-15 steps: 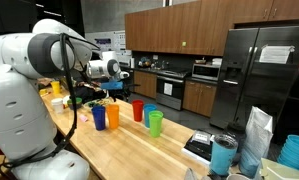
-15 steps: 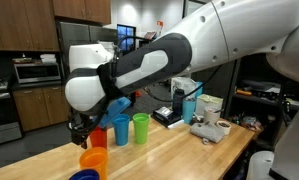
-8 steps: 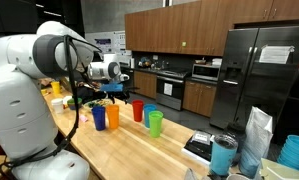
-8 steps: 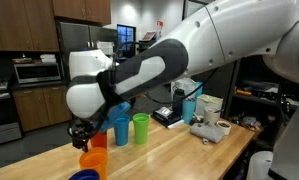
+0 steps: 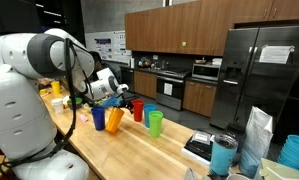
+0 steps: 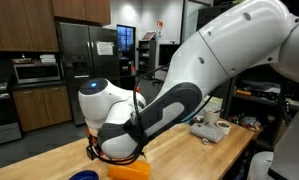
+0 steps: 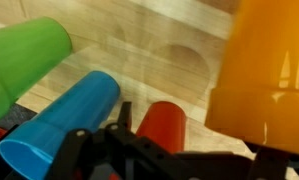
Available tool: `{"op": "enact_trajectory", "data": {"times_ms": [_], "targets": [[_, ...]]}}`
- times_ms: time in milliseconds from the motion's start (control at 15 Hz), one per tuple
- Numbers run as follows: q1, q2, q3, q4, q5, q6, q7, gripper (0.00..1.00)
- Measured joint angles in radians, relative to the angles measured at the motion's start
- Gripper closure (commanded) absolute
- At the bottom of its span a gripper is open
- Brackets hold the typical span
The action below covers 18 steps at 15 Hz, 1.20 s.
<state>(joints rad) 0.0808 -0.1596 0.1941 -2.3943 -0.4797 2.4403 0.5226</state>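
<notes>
Your gripper (image 5: 113, 101) sits left of centre in an exterior view, right above the rim of the orange cup (image 5: 113, 120). The cup leans tilted on the wooden counter (image 5: 139, 150). The dark fingers blur into the cup's rim, but they are spread, not pinching it. The blue cup (image 5: 98, 118) stands just beside the orange one on its left. The red cup (image 5: 138, 110) and the green cup (image 5: 155, 122) stand to its right. In the wrist view, orange fills the right side, with blue at lower left, red at low centre and green at upper left. In an exterior view your arm (image 6: 159, 100) covers the middle, and the orange cup (image 6: 129, 171) shows at the bottom edge.
</notes>
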Motion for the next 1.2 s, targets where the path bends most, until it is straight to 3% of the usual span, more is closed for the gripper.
{"op": "enact_trajectory", "data": {"times_ms": [867, 1200], "targets": [[0.004, 0.001, 0.002, 0.013, 0.016, -0.002, -0.010, 0.00], [0.026, -0.012, 0.002, 0.013, 0.165, 0.008, -0.135, 0.00]]}}
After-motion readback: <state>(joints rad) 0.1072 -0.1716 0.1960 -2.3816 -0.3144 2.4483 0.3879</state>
